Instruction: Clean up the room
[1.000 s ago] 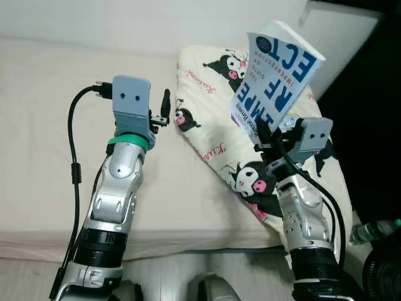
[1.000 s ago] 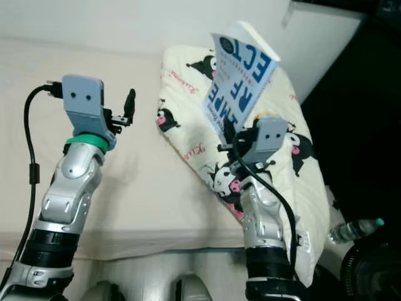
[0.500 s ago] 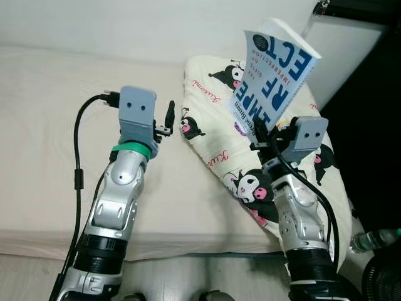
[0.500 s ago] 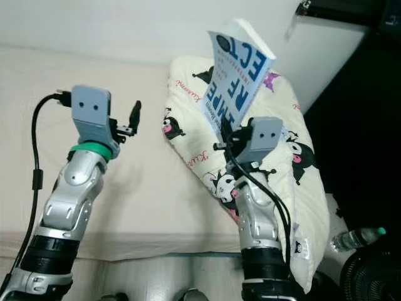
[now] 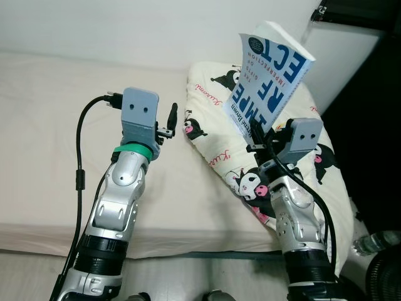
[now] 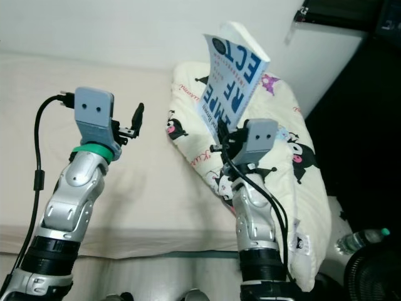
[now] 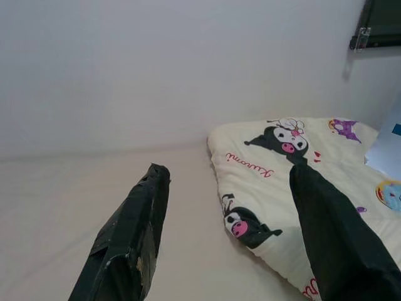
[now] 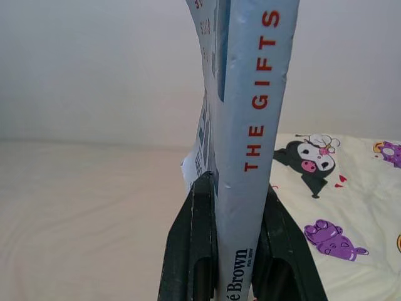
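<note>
Cream bed (image 5: 50, 125) stretches wide before me, its cartoon-print pillow (image 5: 213, 125) lying at the right end by the wall. Above that pillow, my right pincer (image 8: 233, 207) is clamped on the blue book (image 5: 266, 81), fingers squeezing its lower edge, cover tilted up. My left pincer (image 7: 232, 213) is raised over the mattress just beside the pillow, fingers spread apart, holding nothing.

The upright pale-blue paperback book (image 8: 250, 125) reads "THE GIFTS" in red and "Brown" in black along its spine.
</note>
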Motion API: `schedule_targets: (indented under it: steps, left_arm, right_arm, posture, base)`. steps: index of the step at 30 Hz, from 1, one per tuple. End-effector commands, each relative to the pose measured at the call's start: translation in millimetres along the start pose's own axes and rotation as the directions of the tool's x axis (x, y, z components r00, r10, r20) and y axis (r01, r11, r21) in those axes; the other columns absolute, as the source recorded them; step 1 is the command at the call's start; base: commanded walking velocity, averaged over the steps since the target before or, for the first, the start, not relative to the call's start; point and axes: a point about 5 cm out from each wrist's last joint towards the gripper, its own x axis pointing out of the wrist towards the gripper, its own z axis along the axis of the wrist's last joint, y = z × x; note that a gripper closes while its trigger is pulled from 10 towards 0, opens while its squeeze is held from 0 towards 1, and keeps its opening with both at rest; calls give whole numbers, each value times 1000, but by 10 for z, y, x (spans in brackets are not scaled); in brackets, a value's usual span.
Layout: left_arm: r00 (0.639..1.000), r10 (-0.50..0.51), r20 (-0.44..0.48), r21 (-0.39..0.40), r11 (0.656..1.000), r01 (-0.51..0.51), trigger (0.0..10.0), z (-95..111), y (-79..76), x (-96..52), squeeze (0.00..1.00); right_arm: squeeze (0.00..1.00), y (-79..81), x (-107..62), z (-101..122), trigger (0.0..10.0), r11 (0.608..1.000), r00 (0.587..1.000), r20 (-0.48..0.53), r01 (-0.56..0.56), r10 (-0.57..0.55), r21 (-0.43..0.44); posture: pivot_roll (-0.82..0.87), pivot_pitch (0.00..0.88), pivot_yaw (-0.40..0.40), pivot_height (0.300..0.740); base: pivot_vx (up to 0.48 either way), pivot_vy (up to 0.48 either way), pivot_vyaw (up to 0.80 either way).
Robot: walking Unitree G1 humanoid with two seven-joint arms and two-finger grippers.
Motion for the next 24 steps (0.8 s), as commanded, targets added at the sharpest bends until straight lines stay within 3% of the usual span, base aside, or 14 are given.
schedule_targets:
  steps: [1, 24]
  left_arm:
    - [1000, -6, -14, 3, 1000, 6, 10000, -30, -3, -14, 0]
    - [1000, -5, -12, 12, 1000, 5, 10000, -29, 8, -8, 0]
  right_arm:
    - [0, -14, -10, 46, 10000, 1000, 1000, 30, 5, -5, -13]
    - [0, 8, -2, 27, 10000, 1000, 1000, 26, -4, 4, -11]
  posture:
    - [-90, 50, -15, 740]
    - [-85, 46, -10, 740]
  base:
    - [0, 349, 0]
    - [0, 349, 0]
